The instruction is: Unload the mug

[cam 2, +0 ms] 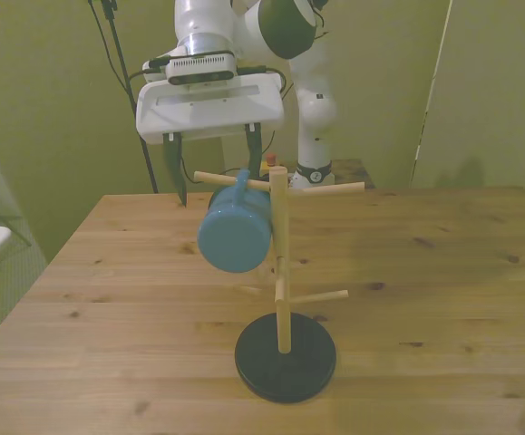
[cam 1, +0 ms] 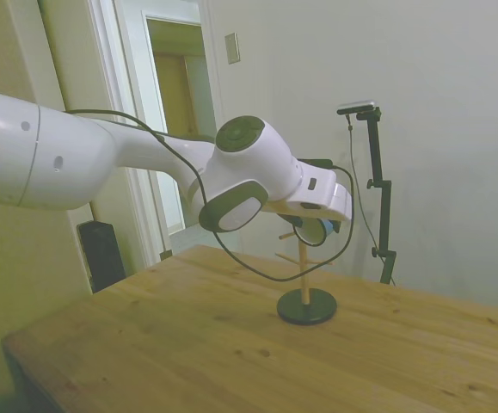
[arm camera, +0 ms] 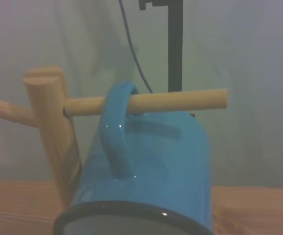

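1. The mug (cam 2: 234, 231) is blue. It hangs by its handle (arm camera: 116, 128) on a top peg (arm camera: 146, 103) of the wooden mug tree (cam 2: 281, 272).
2. The mug tree stands on a round dark base (cam 2: 286, 356) on the counter (cam 2: 443, 299).
3. In the front view, the mug hangs on the front view's left side of the tree's post, with its bottom facing the camera.
4. The wrist view shows the handle looped right over the peg. So the mug is not off the tree yet.
5. The claw (cam 2: 215, 168) is up by the top of the tree, just behind the mug.
6. Its two dark fingers (cam 2: 177, 172) point down and are spread wide apart. The claw is released and holds nothing.
7. From the front view the fingers look like they stand on either side of the mug's top part. I cannot tell if they touch it.
8. In the side view the arm hides most of the mug (cam 1: 317, 231), so that view does not help much here.
9. I think the job is only at its start. The claw has come close, but it has not grabbed the mug.
10. What is left, I think: close on the mug, slide the handle off the end of the peg, and set the mug down on the counter.
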